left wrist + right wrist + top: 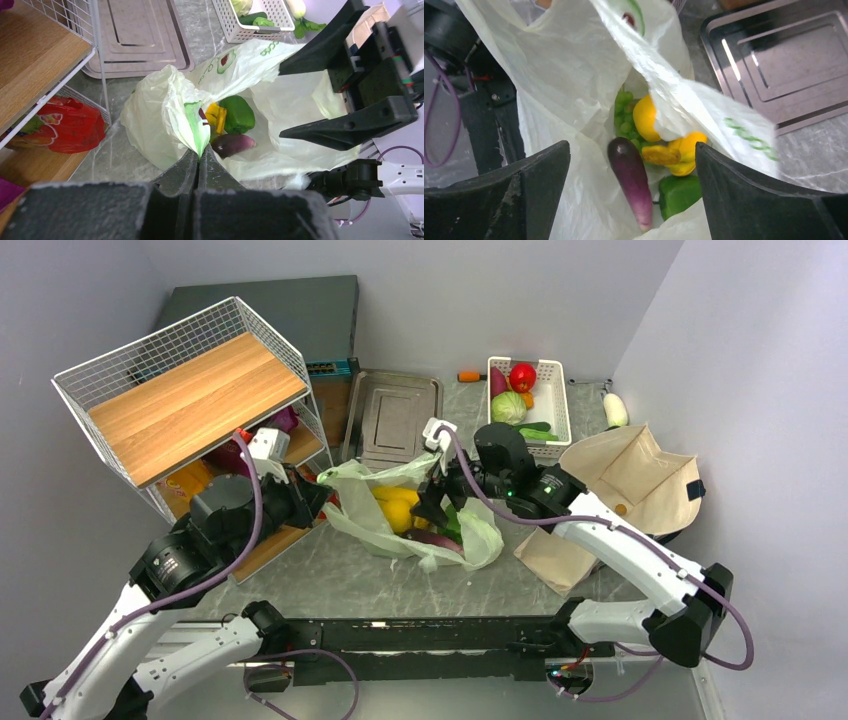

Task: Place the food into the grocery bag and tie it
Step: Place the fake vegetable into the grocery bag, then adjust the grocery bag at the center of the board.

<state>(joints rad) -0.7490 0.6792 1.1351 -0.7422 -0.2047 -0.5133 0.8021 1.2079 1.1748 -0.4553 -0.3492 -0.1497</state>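
Observation:
The pale-green grocery bag point(372, 502) printed with avocados lies open mid-table. My left gripper point(200, 154) is shut on a fold of the bag's rim point(192, 120) and holds the left side up; it also shows in the top view point(322, 495). My right gripper point(631, 147) is wide open and empty over the bag's mouth, nothing between its jaws. Inside the bag lie green grapes point(624, 117), a yellow lemon point(644, 117), yellow bananas point(679, 152), a glossy green pepper point(679, 192) and a purple eggplant point(631, 180).
A wire rack with a wooden shelf point(190, 400) stands at the left, a red packet point(75, 125) under it. A metal tray point(392, 418) lies behind the bag. A white basket point(555, 410) of vegetables is at the back right. A beige tote point(630, 475) lies at the right.

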